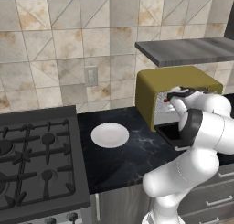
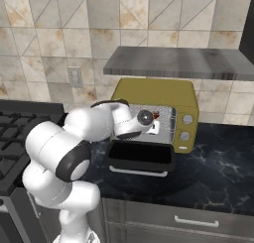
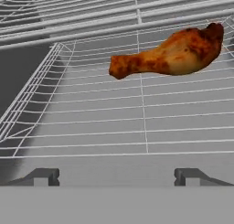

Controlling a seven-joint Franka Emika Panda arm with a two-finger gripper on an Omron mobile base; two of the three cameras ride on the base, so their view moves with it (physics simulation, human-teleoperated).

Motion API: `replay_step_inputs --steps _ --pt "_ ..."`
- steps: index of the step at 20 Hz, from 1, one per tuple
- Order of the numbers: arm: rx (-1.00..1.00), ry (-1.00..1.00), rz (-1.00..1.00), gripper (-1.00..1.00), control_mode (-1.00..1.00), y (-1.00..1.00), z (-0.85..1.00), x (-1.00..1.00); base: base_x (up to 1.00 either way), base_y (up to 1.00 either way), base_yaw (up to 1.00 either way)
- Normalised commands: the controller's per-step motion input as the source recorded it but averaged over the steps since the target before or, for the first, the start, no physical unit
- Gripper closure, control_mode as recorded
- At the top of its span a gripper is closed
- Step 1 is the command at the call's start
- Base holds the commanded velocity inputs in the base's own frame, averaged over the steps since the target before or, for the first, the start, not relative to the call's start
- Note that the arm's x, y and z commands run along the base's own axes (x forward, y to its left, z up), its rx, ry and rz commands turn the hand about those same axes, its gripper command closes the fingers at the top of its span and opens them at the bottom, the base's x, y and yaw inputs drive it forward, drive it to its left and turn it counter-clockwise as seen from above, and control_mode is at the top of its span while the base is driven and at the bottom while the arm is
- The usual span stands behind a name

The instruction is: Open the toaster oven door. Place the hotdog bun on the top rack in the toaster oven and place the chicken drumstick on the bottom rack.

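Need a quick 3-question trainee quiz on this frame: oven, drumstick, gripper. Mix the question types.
1. True or false: the toaster oven door is shut.
2. Multiple choice: in the hand view, the drumstick lies on
A) the white plate
B) a wire rack inside the oven
C) the stove
3. Fill in: the gripper jaws stand ____, with nothing between them.

Key
1. False: the door hangs open, folded down in front of the oven.
2. B: the drumstick rests on the rack, apart from the fingertips.
3. Open.
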Motion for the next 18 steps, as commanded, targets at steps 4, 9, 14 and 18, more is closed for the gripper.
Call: replay_step_inputs --steps 4,9,14,18 --pt "0.00 0.01 -0.02 -1.00 -1.00 -0.11 0.33 -0.26 0.00 0.00 0.00" --pt "0.00 0.07 0.00 -1.00 -1.00 -0.09 0.40 -0.22 0.00 0.00 0.00" --pt "0.02 0.06 0.00 -1.00 -1.00 -0.16 0.35 -0.28 0.00 0.00 0.00" --pt "0.07 -0.01 0.00 -1.00 -1.00 -0.20 0.17 -0.43 0.00 0.00 0.00"
